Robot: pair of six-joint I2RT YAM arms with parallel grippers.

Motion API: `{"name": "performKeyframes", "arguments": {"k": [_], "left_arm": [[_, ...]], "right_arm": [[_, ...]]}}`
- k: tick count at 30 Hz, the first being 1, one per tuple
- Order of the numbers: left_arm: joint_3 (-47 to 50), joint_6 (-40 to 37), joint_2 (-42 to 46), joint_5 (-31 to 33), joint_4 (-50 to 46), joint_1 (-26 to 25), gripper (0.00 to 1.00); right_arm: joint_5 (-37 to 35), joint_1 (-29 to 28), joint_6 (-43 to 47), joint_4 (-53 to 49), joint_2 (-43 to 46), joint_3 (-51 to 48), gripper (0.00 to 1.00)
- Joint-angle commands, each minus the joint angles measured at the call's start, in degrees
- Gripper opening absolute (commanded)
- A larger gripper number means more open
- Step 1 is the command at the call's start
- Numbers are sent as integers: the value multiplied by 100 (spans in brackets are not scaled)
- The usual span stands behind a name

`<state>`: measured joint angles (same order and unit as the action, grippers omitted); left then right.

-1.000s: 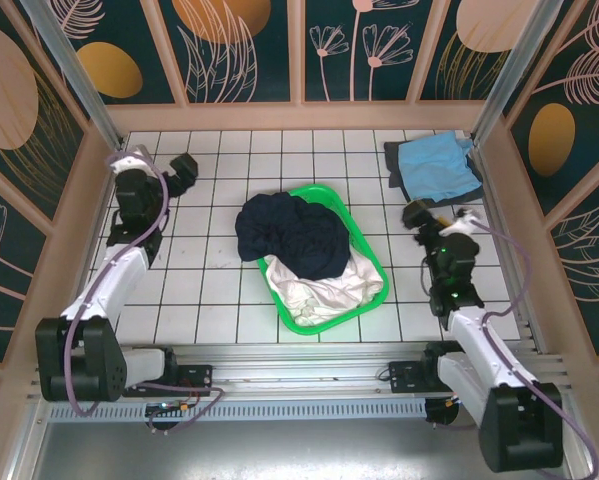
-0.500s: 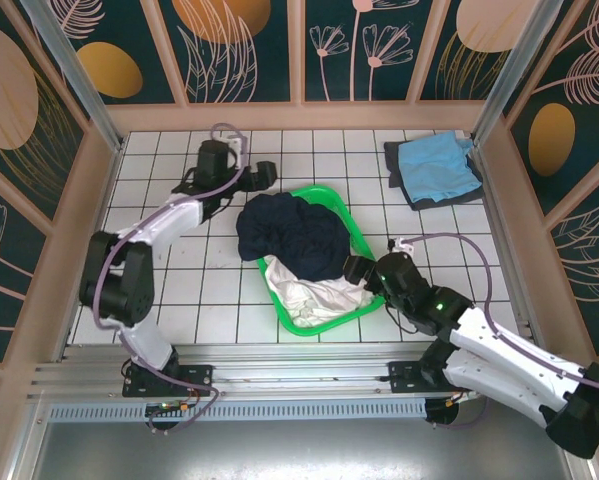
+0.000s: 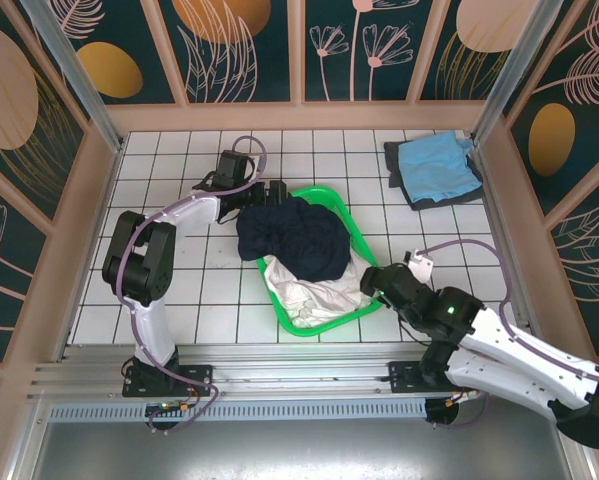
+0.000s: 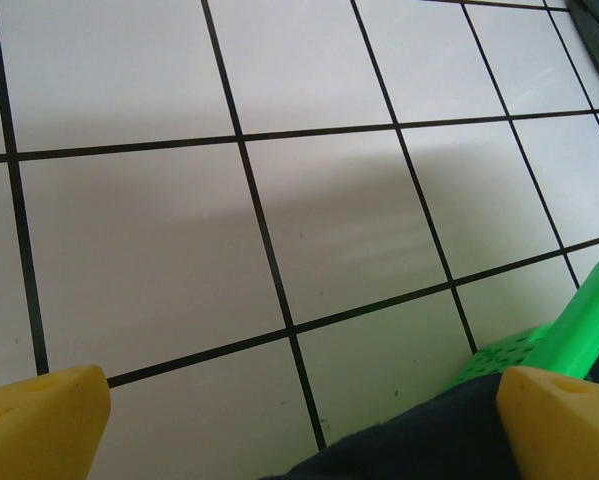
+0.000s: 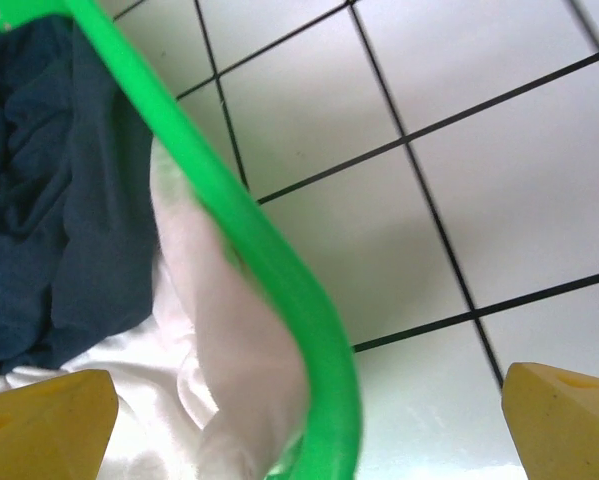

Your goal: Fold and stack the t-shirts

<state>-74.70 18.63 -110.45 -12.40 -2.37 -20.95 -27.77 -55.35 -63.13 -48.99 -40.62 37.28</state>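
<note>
In the middle of the white tiled counter [image 3: 194, 290], a green plastic basket [image 3: 314, 323] is largely covered. A large dark navy cloth t-shirt [image 3: 294, 235] lies heaped over its far half and hangs past the left side, hiding the rim there, so the green shows along the right and near edges. The shirt's sleeves and collar cannot be made out; it is a crumpled, unfolded mound with deep creases. Under its near edge a bunched white cloth [image 3: 314, 292] fills the near part of the basket, and what kind of garment it is cannot be told.

In the far right corner a light blue t-shirt [image 3: 441, 165] lies roughly flattened on a dark grey t-shirt [image 3: 397, 183], which shows as a strip along its left and near edges.

The left end effector [image 4: 301, 425] sits at the far-left side of the navy heap. Its yellow fingertips [image 4: 39, 420] are spread wide and cut off by the bottom of the wrist view, with an edge of navy cloth between them, not pinched. The right end effector [image 5: 304, 425] hovers at the basket's near right rim, also spread, with the green rim and white cloth blurred between its tips.
</note>
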Motion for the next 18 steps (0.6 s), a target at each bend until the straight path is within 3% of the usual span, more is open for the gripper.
{"name": "performKeyframes", "arguments": {"k": [1, 6, 11, 16, 18], "left_arm": [[-23, -148, 95, 107, -317, 12, 98], [105, -17, 247, 187, -324, 10, 95], [105, 41, 309, 291, -511, 16, 91], [229, 206, 633, 449, -598, 9, 86], [201, 276, 787, 697, -702, 18, 94]], "right_arm": [[-170, -55, -165, -360, 21, 221, 99], [1575, -275, 25, 1697, -152, -686, 98], [1152, -503, -349, 1248, -162, -761, 96], [1317, -401, 106, 2569, -497, -887, 81], [1251, -355, 275, 2861, -898, -742, 73]]}}
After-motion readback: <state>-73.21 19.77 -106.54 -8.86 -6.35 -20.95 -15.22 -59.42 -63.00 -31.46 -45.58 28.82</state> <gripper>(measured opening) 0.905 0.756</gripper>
